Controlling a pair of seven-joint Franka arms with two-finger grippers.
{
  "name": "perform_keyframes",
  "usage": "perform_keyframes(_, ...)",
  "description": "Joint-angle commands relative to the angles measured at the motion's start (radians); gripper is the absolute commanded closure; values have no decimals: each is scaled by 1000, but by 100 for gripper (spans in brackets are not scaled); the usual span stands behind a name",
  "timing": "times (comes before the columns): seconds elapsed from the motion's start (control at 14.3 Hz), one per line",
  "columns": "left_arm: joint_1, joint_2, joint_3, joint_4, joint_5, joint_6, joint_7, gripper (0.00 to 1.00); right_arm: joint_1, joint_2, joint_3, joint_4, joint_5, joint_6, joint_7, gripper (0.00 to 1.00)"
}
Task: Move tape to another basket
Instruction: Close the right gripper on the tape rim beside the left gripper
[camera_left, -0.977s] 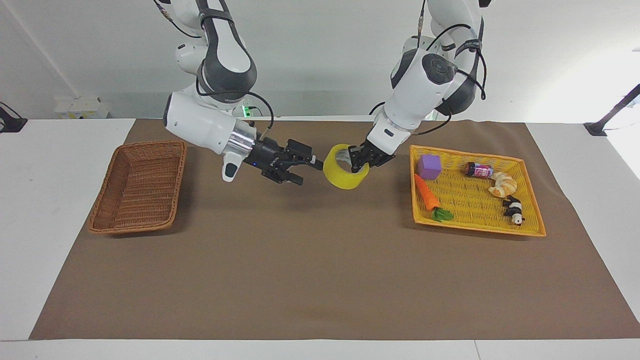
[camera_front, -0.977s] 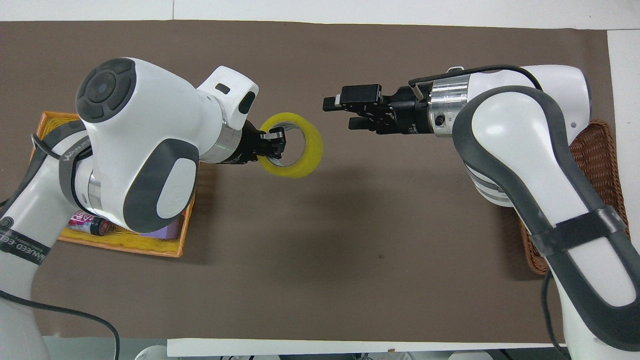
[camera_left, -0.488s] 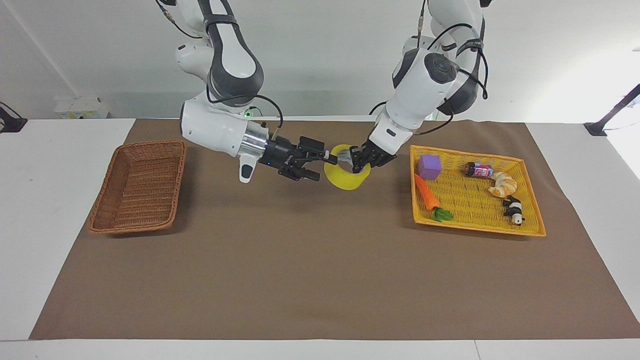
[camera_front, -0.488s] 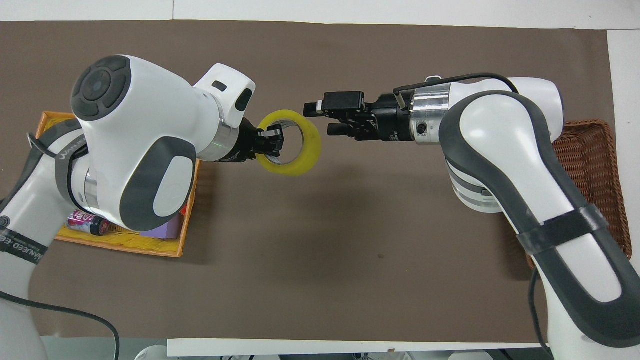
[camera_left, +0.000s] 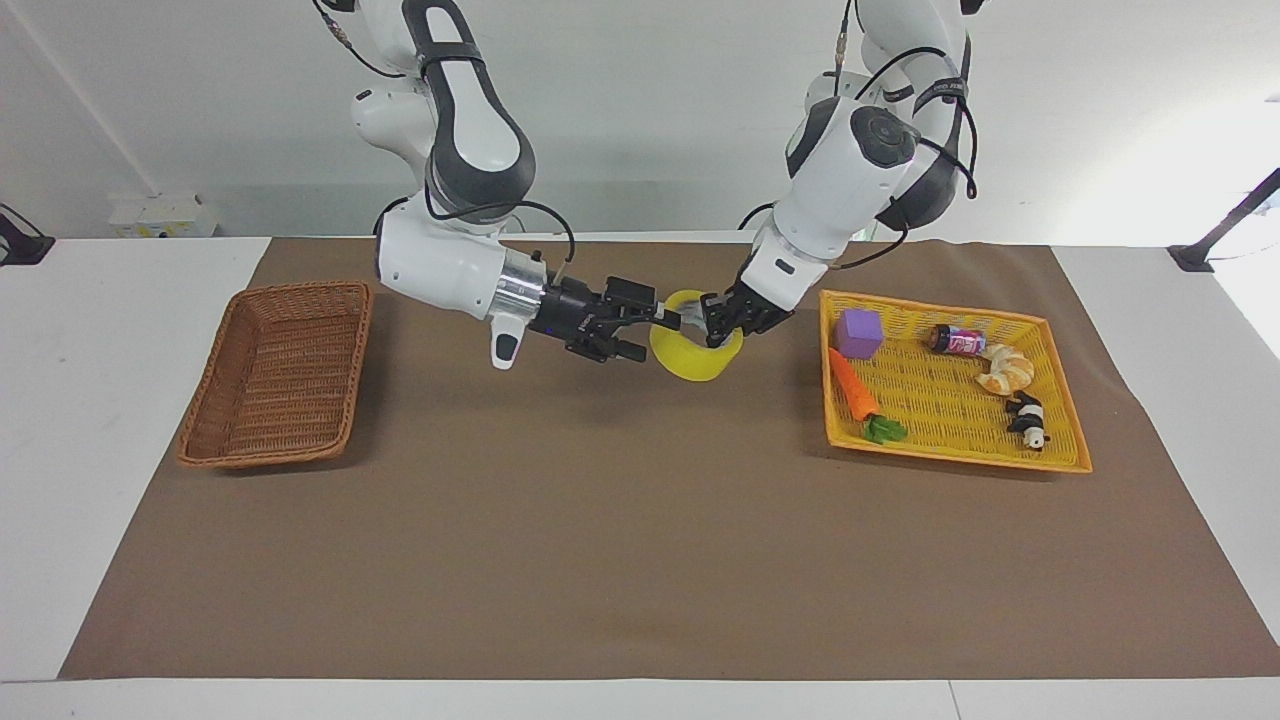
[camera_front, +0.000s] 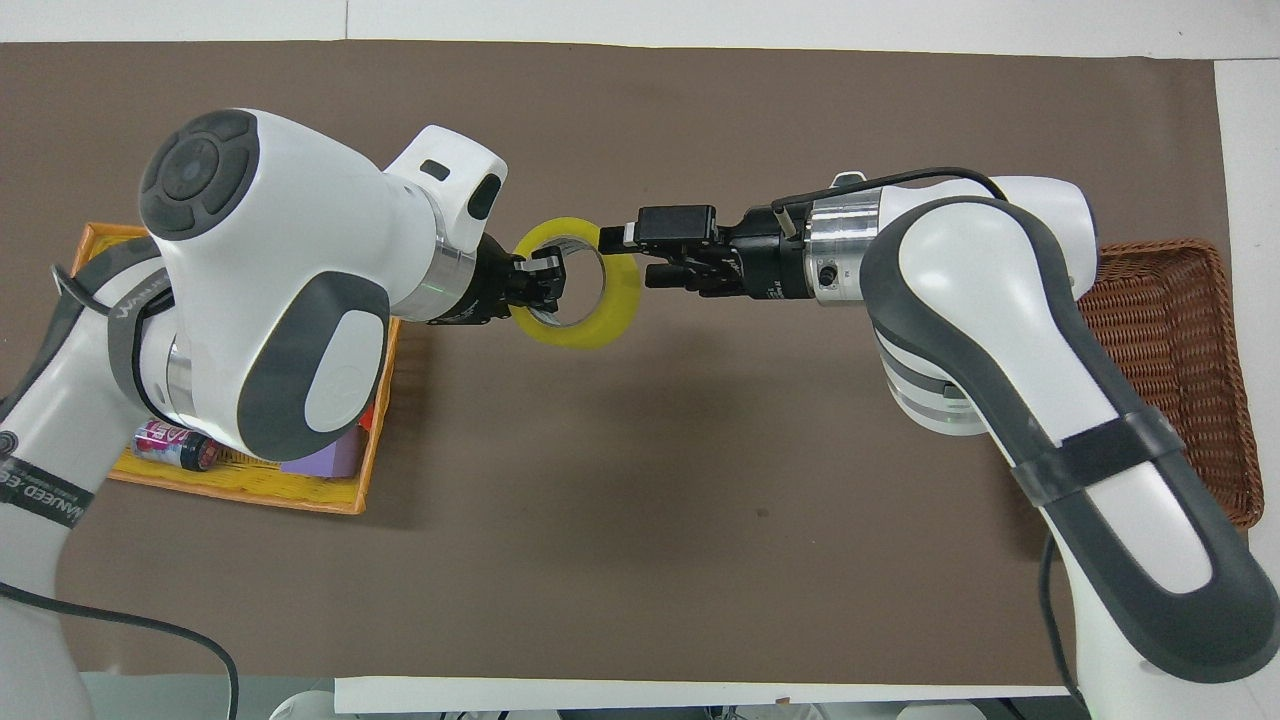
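Note:
The yellow tape (camera_left: 692, 362) hangs in the air over the brown mat, midway between the two baskets. My left gripper (camera_left: 714, 327) is shut on the tape's rim at the side toward the yellow tray; it also shows in the overhead view (camera_front: 546, 286). My right gripper (camera_left: 655, 335) is open, with its fingers on either side of the tape's rim at the brown basket's side, as the overhead view (camera_front: 625, 258) shows on the tape (camera_front: 618, 305). The dark-brown wicker basket (camera_left: 300, 289) stands empty at the right arm's end of the table.
The yellow-orange tray basket (camera_left: 940, 309) at the left arm's end holds a purple cube (camera_left: 859, 332), a carrot (camera_left: 854, 386), a small can (camera_left: 957, 340), a croissant (camera_left: 1005, 370) and a panda toy (camera_left: 1028, 419). The brown mat (camera_left: 640, 540) covers the table.
My right arm has moved toward the tape until its open fingers reach around the rim. My left gripper has held the tape almost still.

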Motion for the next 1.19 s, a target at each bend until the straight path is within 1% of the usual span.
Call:
perform_keyframes(0.0, -1, 5, 6, 21, -15, -6, -9, 100, 8, -6, -4, -21, 39, 13, -29, 0)
perform_keyframes(0.21, 3, 5, 7, 19, -15, -7, -3, 100, 41, 0, -4, -19, 48, 42, -29, 1)
perform_keyframes(0.49, 3, 5, 9, 17, -13, -4, -2, 100, 41, 0, -4, -18, 48, 47, -32, 9)
perform_keyframes(0.7, 3, 5, 9, 14, -13, -7, 0, 100, 41, 0, -4, -15, 47, 45, -37, 19)
perform_keyframes(0.98, 5, 5, 12, 14, -13, -9, 3, 100, 34, 2, -4, -12, 45, 36, -38, 22)
perform_keyframes(1.05, 5, 3, 12, 13, -13, -10, 1, 100, 34, 2, -4, -12, 45, 34, -38, 25)
perform_keyframes(1.12, 5, 3, 12, 13, -13, -12, 1, 100, 33, 0, -4, -12, 45, 33, -37, 34)
